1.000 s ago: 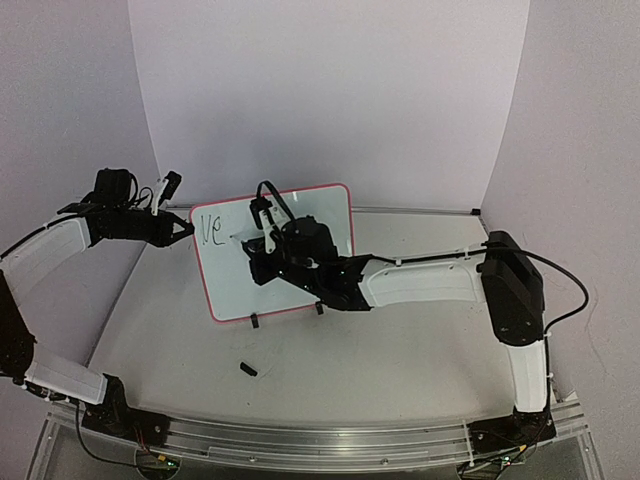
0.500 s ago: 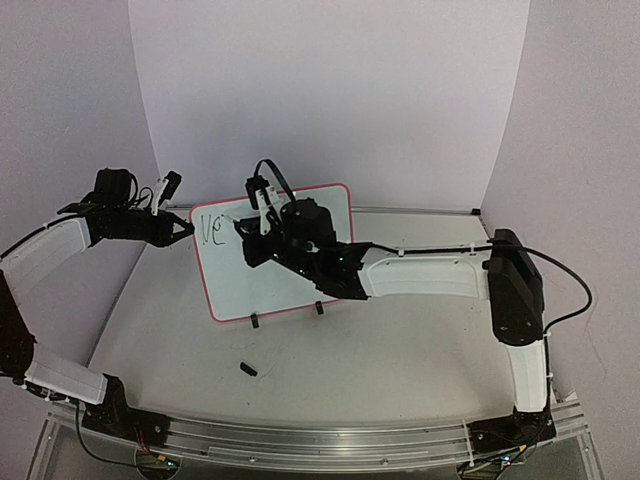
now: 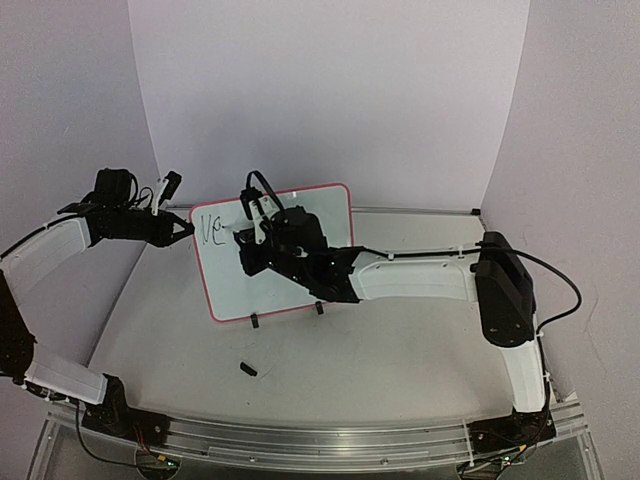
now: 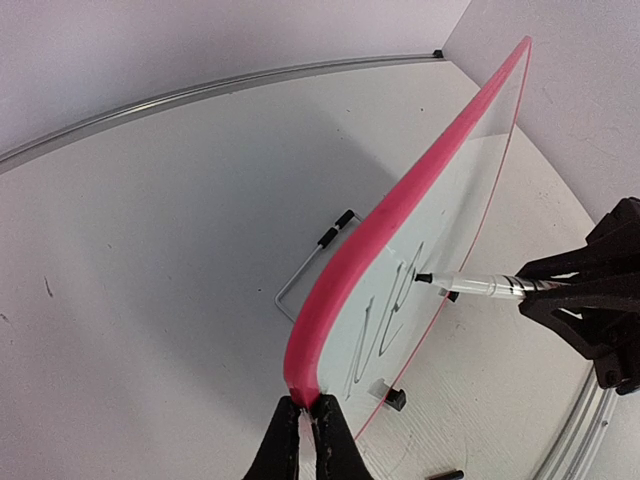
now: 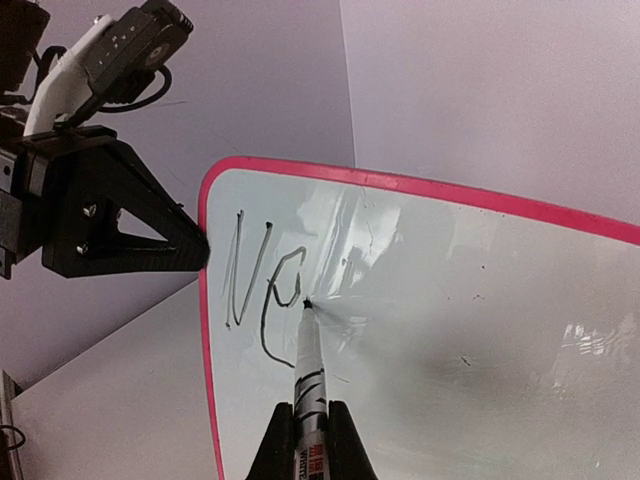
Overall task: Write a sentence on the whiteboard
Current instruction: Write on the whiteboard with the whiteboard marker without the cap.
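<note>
The whiteboard [image 3: 228, 288] stands tilted on two black feet mid-table, its pink rim [image 4: 400, 200] seen edge-on in the left wrist view. My left gripper [image 4: 305, 408] is shut on the rim's corner at the board's upper left [image 3: 190, 228]. My right gripper [image 5: 312, 425] is shut on a white-barrelled black marker [image 5: 309, 365]. The marker's tip touches the board just right of the written letters "Ne" [image 5: 258, 282], the only part of the sentence that shows. Those letters also show in the left wrist view [image 4: 385, 325].
A small black marker cap [image 3: 248, 368] lies on the table in front of the board. A wire stand [image 4: 305, 270] props the board from behind. White backdrop walls close the table at the back and sides, and a metal rail runs along the near edge.
My right gripper has carried the marker up and a little left across the board, bringing its tip beside the "e". The left gripper and the board have stayed put.
</note>
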Motion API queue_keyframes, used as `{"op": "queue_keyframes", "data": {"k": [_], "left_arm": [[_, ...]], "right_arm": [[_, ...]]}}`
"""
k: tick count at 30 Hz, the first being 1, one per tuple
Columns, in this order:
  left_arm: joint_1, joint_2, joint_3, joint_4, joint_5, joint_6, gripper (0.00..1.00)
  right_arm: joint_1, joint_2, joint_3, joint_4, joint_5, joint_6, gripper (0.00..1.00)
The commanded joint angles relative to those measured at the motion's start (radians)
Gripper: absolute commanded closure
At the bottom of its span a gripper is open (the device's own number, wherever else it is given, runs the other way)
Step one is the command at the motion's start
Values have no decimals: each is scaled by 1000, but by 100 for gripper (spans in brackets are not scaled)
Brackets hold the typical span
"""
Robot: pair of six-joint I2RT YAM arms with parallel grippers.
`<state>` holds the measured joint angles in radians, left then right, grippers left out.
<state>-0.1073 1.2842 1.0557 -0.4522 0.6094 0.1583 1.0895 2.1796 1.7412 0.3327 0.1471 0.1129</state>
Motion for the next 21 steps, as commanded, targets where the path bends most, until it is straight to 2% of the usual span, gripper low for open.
{"op": "queue_keyframes", "data": {"k": [1, 12, 21], "left_arm": [[-10, 14, 6, -23, -13, 32, 100], [-11, 14, 6, -25, -13, 32, 100], [-12, 14, 6, -24, -16, 33, 100]], "right_arm": [[2, 5, 17, -1, 60, 15, 100], [2, -31, -78, 2, 73, 52, 100], [1, -44, -65, 25, 110, 29, 100]]}}
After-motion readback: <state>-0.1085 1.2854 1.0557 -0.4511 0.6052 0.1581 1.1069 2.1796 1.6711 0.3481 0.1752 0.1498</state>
